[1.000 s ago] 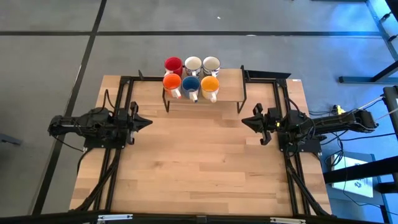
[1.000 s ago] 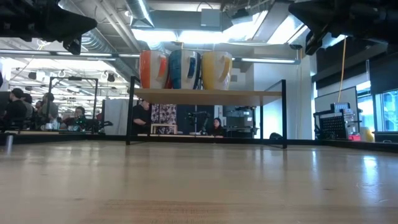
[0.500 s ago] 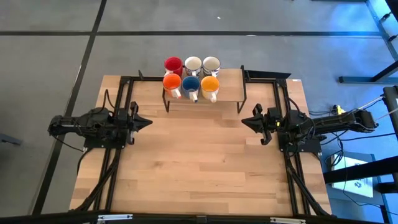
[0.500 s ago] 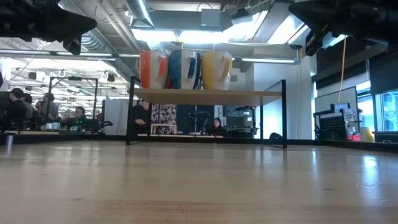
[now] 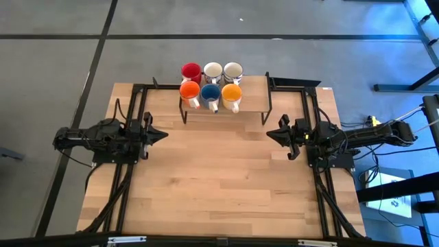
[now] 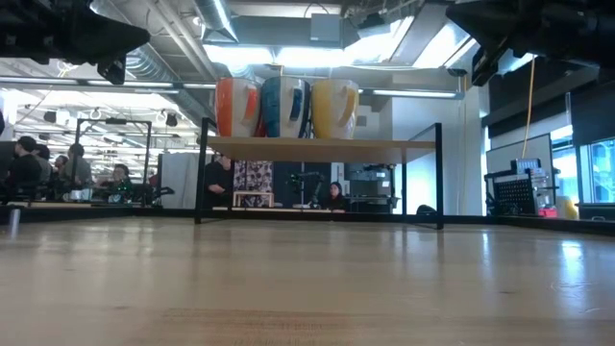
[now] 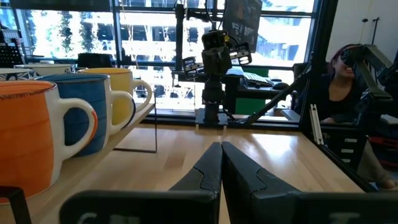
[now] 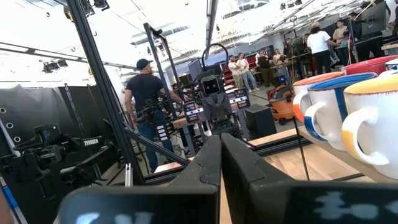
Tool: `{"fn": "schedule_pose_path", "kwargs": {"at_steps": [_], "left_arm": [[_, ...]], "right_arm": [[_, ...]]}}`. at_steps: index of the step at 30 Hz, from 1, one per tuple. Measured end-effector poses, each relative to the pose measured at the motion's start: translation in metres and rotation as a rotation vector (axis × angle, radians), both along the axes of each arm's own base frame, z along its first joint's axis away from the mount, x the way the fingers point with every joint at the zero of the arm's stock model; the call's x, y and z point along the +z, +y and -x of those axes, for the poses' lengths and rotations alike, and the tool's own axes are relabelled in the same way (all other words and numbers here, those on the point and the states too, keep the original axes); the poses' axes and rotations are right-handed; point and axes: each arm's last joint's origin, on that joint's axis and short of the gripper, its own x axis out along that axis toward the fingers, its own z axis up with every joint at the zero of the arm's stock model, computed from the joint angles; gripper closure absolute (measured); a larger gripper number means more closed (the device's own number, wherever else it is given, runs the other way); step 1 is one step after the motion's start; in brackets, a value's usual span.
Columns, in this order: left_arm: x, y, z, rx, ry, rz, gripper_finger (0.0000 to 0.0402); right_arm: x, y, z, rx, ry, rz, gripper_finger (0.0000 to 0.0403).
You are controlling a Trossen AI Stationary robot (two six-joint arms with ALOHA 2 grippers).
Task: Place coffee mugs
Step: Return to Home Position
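1. Counter (image 5: 219,178): a pale wooden top with a dark frame along both sides. Nothing lies on its open middle area.
2. Shelf (image 5: 255,95): a small wooden board on thin dark legs, standing at the far edge of the counter, centred between the two arms. All six mugs are grouped on its left part; its right part is bare.
3. Left arm (image 5: 96,140): held raised at the left side of the counter, pointing inward, well apart from the shelf.
4. Right arm (image 5: 343,140): mirrored on the right side, also pointing inward, near the shelf's right leg but not touching it.
5. Left claw (image 5: 163,134): fingers pressed together, gripping nothing.
6. Right claw (image 5: 269,132): fingers likewise together, gripping nothing.
7. Mugs, back row from the left: red mug (image 5: 191,71), white mug (image 5: 212,71), second white mug (image 5: 233,71).
8. Mugs, front row from the left: orange-red mug (image 5: 189,90), blue mug (image 5: 210,92), yellow-orange mug (image 5: 232,92). All stand upright, just beside one another. From counter height only the front row can be made out.
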Motion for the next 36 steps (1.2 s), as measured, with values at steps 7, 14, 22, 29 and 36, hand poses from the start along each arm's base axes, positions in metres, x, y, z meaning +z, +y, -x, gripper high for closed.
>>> {"fn": "schedule_pose_path", "kwargs": {"at_steps": [7, 14, 22, 29, 36], "left_arm": [[0.0, 0.0, 0.0, 0.0, 0.0, 0.0, 0.0399], [0.0, 0.0, 0.0, 0.0, 0.0, 0.0, 0.0399], [0.0, 0.0, 0.0, 0.0, 0.0, 0.0, 0.0399], [0.0, 0.0, 0.0, 0.0, 0.0, 0.0, 0.0399], [0.0, 0.0, 0.0, 0.001, 0.0, 0.0, 0.0399]], "right_arm": [[0.0, 0.0, 0.0, 0.0, 0.0, 0.0, 0.04], [0.0, 0.0, 0.0, -0.001, 0.0, 0.0, 0.04], [0.0, 0.0, 0.0, -0.001, 0.0, 0.001, 0.04], [0.0, 0.0, 0.0, -0.001, 0.004, 0.003, 0.04], [-0.013, 0.001, 0.0, 0.025, 0.105, 0.052, 0.04]]}}
